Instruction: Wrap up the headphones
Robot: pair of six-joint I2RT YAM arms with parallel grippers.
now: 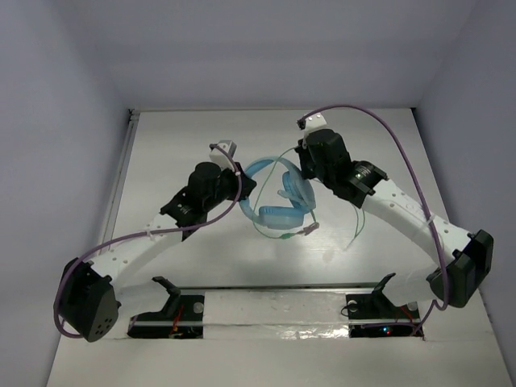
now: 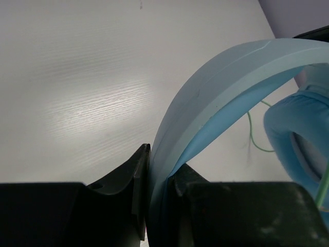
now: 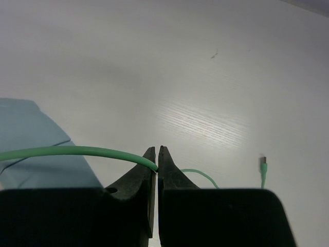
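Observation:
The light blue headphones [image 1: 278, 201] are held up over mid-table between both arms. My left gripper [image 1: 239, 185] is shut on the headband [image 2: 216, 87], which runs up and right from between my fingers [image 2: 128, 180]; an ear cup [image 2: 295, 134] shows at the right. My right gripper [image 1: 305, 171] is shut on the thin pale green cord [image 3: 77, 151], which enters my jaws from the left and comes out on the right [image 3: 200, 174]. The cord's plug end [image 3: 263, 170] lies on the table at the right. In the top view the cord [image 1: 361, 218] loops over the table below the headphones.
The white table [image 1: 177, 266] is walled by a pale enclosure. Thick purple arm cables [image 1: 379, 121] arc over the right arm and trail along the left arm [image 1: 121, 242]. Two black brackets [image 1: 169, 292] stand at the near edge beside the arm bases.

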